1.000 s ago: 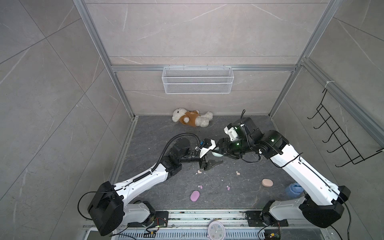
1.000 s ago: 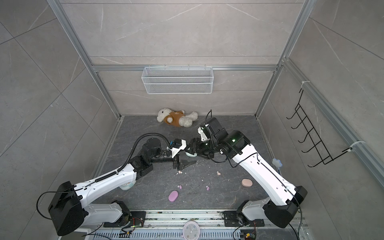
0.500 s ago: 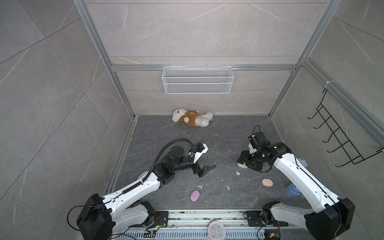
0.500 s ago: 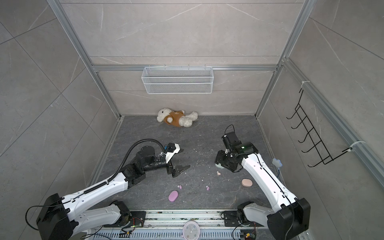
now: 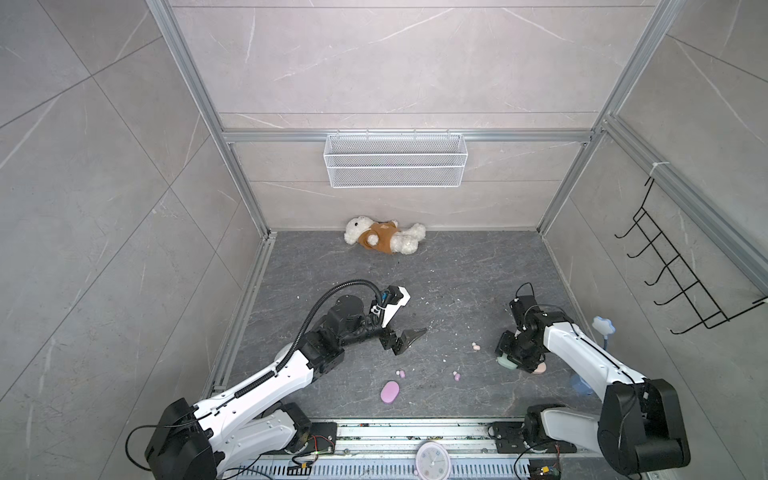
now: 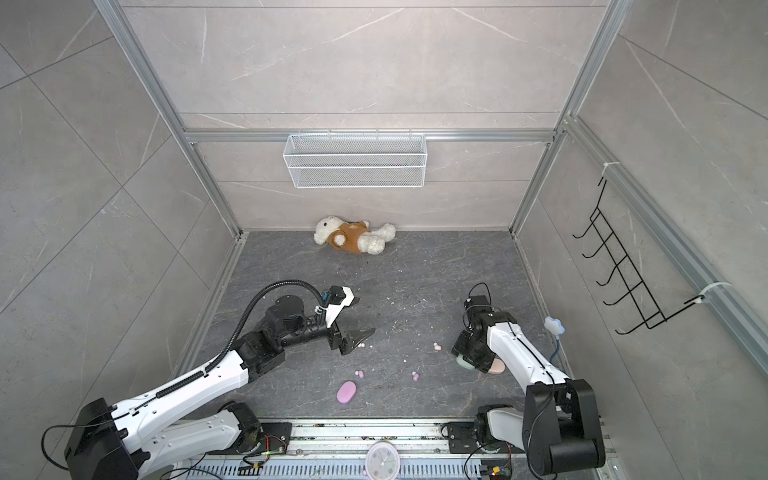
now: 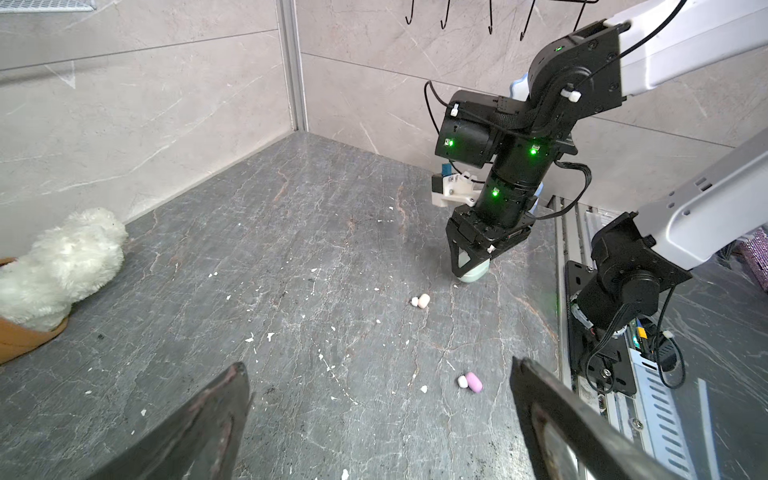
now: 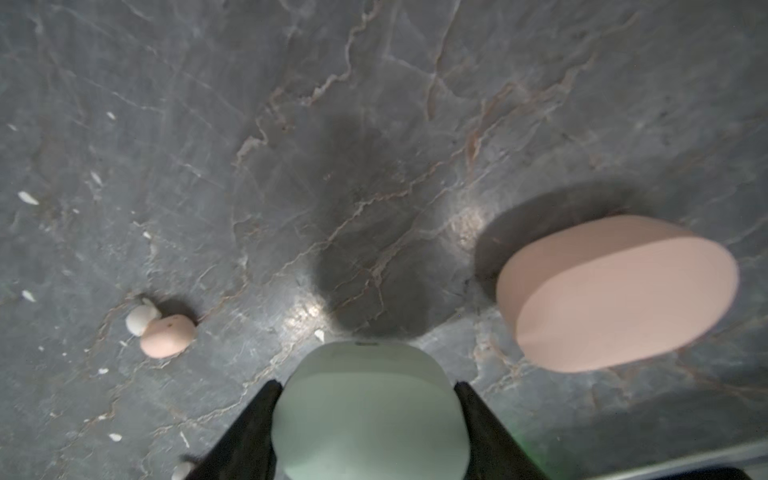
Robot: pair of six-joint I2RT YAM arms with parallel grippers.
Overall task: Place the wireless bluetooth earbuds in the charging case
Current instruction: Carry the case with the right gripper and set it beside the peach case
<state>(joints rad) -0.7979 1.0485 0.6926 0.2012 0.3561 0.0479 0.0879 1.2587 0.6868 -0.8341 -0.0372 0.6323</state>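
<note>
right wrist: unfinished.
grips mint case point(image 8: 368, 419) in right claw point(image 8: 365, 386); holds left claw point(image 7: 378, 365) open, empty; leaves peach bud point(image 8: 168, 334), lilac bud point(image 7: 473, 381) loose.

Veined grey floor point(image 5: 457, 270); mint case point(image 8: 370, 415), peach case point(image 8: 615, 299), lilac case point(image 5: 390, 392).

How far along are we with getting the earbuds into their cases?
Done: maybe the mint pair; none lie loose in view and the mint case looks shut, its inside hidden. In hand: the right gripper is shut on that case; the left gripper is open and empty. Left: two peach earbuds, one near the peach case and one by the left gripper, and two lilac earbuds near the lilac case.
</note>
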